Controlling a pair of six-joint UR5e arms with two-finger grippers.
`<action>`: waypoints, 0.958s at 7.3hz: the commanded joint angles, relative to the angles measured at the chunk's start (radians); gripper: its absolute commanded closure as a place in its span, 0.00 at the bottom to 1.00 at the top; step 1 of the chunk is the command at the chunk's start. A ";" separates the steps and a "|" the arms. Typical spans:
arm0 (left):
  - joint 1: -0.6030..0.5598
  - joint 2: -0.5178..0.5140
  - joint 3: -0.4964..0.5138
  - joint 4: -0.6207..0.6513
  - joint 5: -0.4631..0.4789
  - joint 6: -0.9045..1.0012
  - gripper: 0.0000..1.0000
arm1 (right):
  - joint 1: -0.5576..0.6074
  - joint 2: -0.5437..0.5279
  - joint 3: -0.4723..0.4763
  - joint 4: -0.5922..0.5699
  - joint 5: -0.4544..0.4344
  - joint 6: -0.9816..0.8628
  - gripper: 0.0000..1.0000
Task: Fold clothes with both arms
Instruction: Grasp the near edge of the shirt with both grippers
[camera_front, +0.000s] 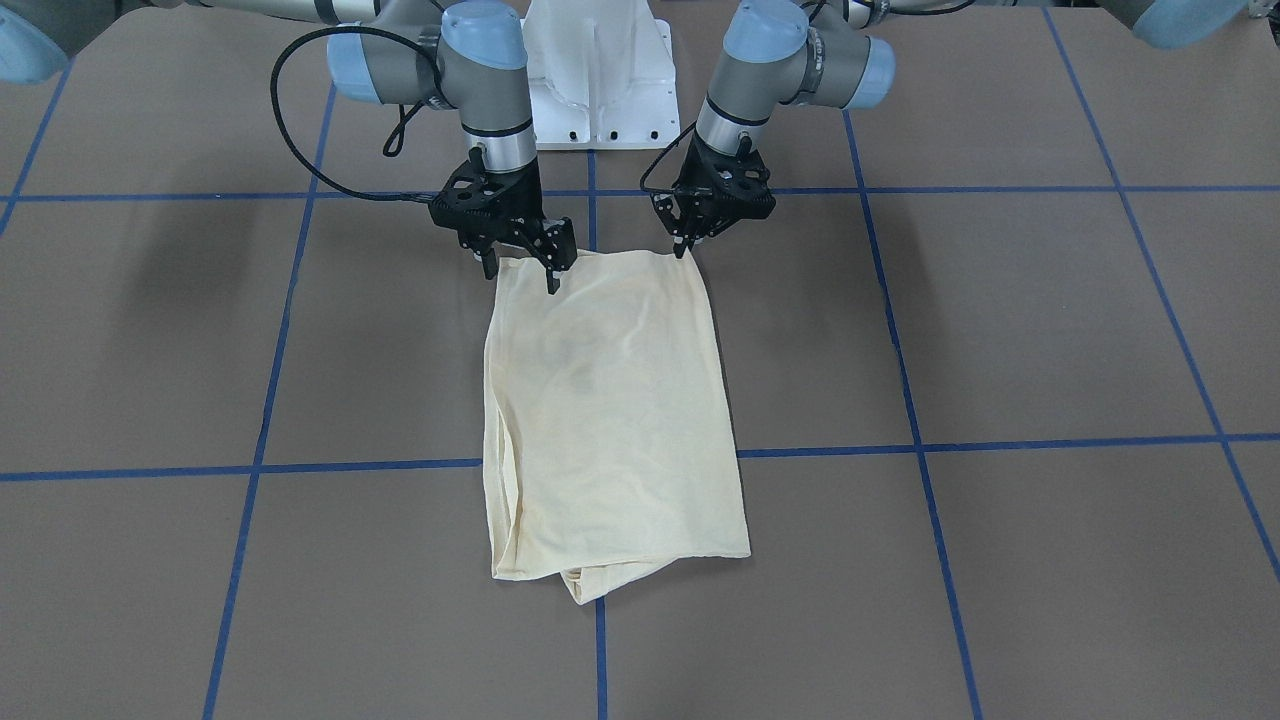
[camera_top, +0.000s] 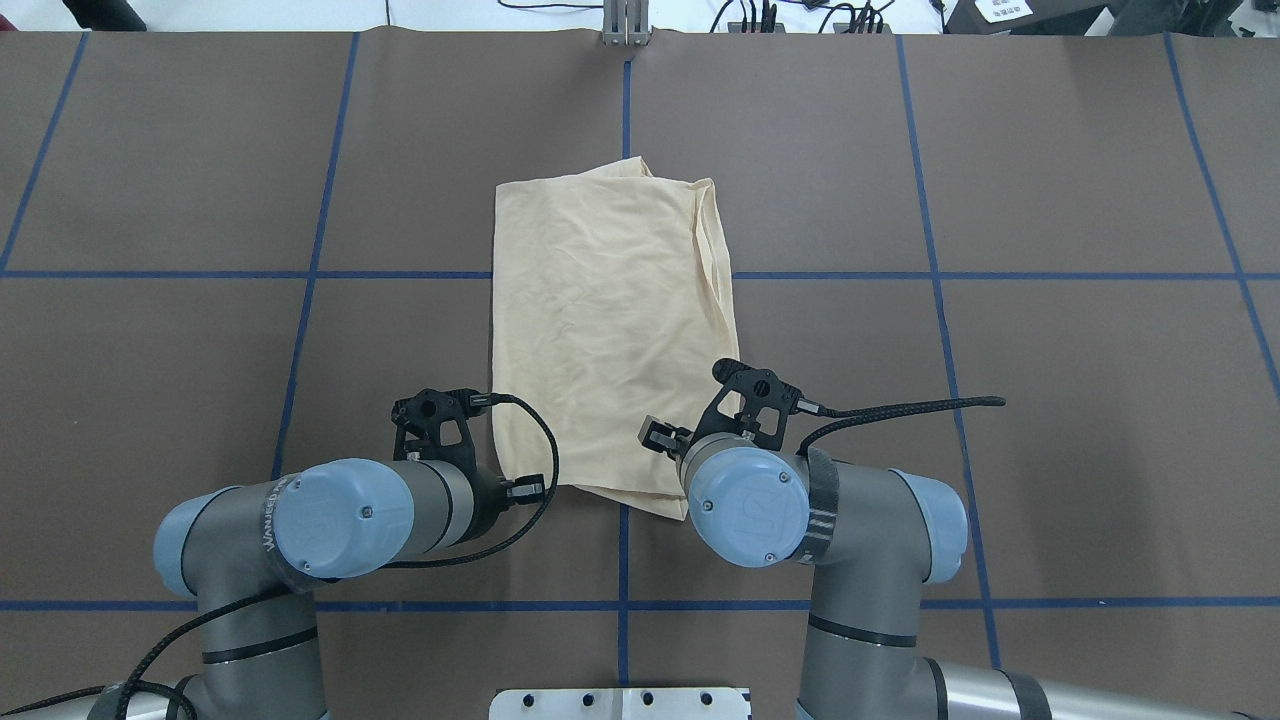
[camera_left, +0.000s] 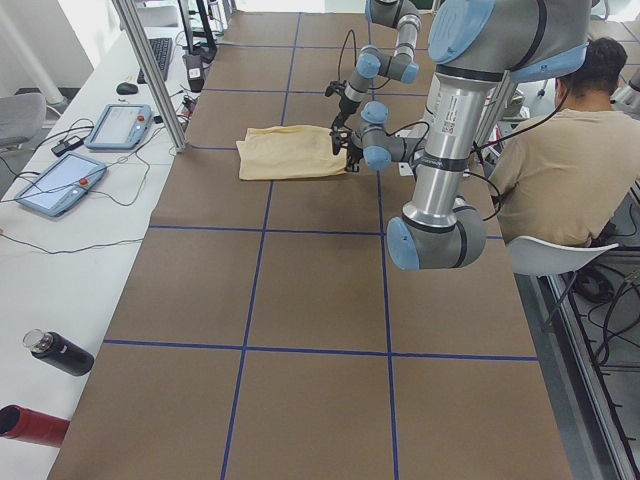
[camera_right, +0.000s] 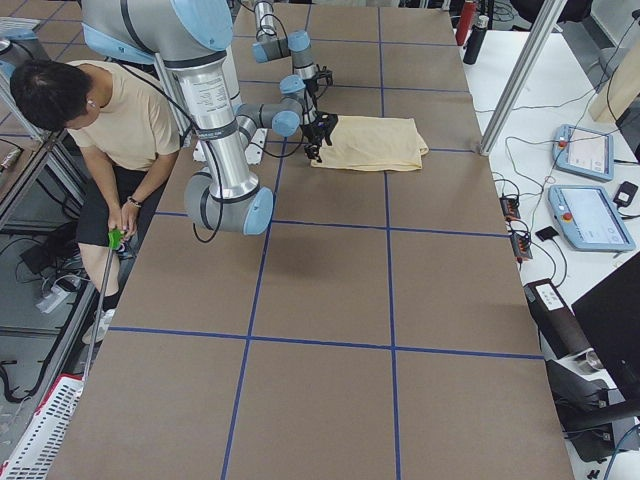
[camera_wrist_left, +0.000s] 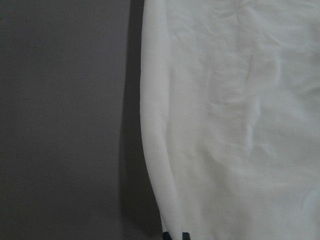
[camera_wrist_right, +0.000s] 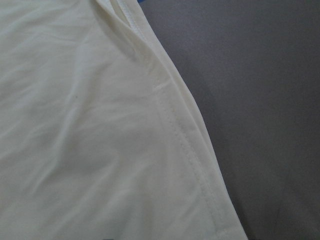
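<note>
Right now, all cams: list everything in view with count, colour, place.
shirt: 1, pale yellow, folded flat at table centre
table: 1, brown cover
tape lines: several, blue, grid across the table
tablets: 2, grey-blue, white bench across from the robot
black bottle: 1, same bench
red bottle: 1, beside the black one
person: 1, beige top, seated on the robot's side
left arm: 1, silver, blue caps
right arm: 1, same colours
left tool: 1, black, at a near shirt corner; shut
right tool: 1, black, fingers spread at the other near corner
</note>
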 joint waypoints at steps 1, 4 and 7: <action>0.000 0.003 0.000 0.000 0.000 0.000 1.00 | -0.012 0.044 -0.067 0.005 -0.020 0.043 0.22; 0.000 0.005 0.000 0.000 0.000 0.000 1.00 | -0.011 0.077 -0.103 -0.001 -0.022 0.063 0.59; 0.000 0.003 0.002 0.000 0.000 0.000 1.00 | -0.011 0.074 -0.093 0.000 -0.022 0.061 1.00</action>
